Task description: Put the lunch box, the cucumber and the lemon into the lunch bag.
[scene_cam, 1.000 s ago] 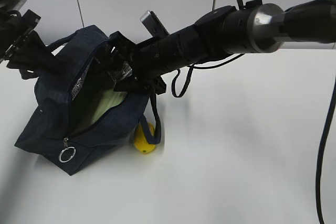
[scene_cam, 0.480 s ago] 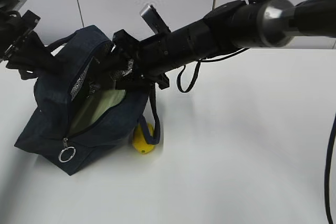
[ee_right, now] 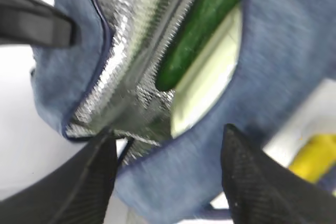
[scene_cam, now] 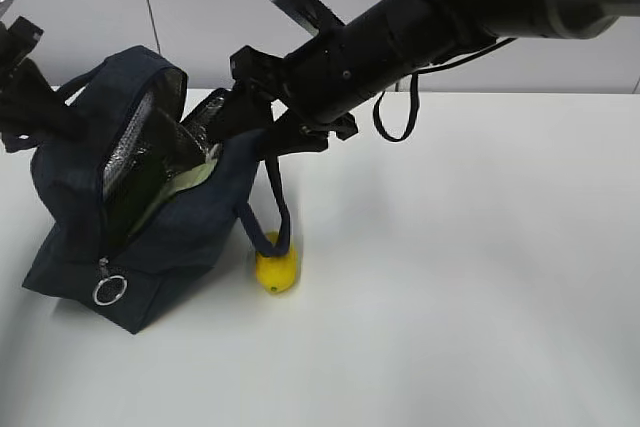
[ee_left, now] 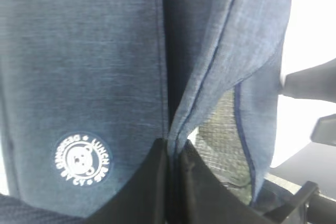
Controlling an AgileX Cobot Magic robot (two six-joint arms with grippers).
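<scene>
Right tool [ee_right: 168, 166] jaws wide, empty, just above the lunch bag [scene_cam: 190, 227] mouth. Left tool [ee_left: 173, 182] pinched narrow on the bag's flap edge, holding it open. Cucumber [ee_right: 202, 24] and lunch box [ee_right: 207, 80] lie inside against the silver lining. Lemon [scene_cam: 275, 272] sits on the tabletop [scene_cam: 480, 297], just clear of the bag's side under a handle loop. Next, I'd say: lift right tool clear, approach lemon from the open side, avoid snagging the strap; left holds flap.

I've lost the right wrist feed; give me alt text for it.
The cucumber lies inside the open lunch bag on the pale lunch box, beside silver lining. The right gripper is open and empty above the opening; the lemon is outside.
</scene>
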